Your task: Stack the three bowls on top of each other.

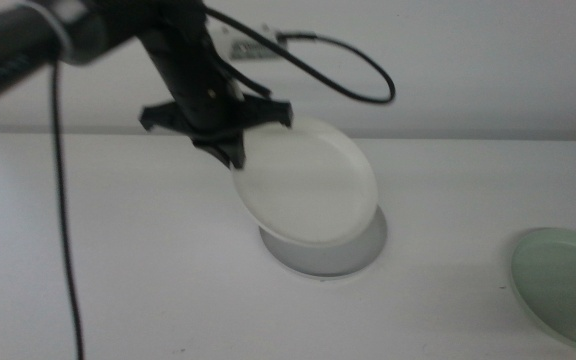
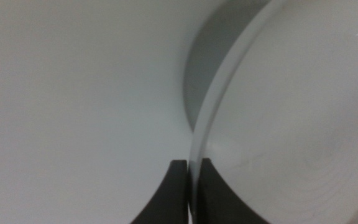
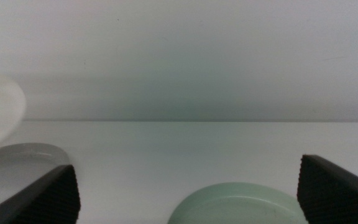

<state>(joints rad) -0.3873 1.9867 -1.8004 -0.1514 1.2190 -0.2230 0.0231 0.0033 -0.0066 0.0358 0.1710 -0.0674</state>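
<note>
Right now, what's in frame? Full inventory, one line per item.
white bowl: 1, white, held tilted by its rim above the grey bowl, mid-table
grey bowl: 1, grey, flat on the table, mostly hidden under the white bowl
green bowl: 1, pale mint green, flat on the table at the right edge of the middle view, apart from the other two
table: 1, white
cables: dark, one looping behind the arm, one hanging down on the left of the middle view
left gripper: 1, dark, shut on the white bowl's rim
right gripper: 1, dark, open, high over the table near the green bowl
</note>
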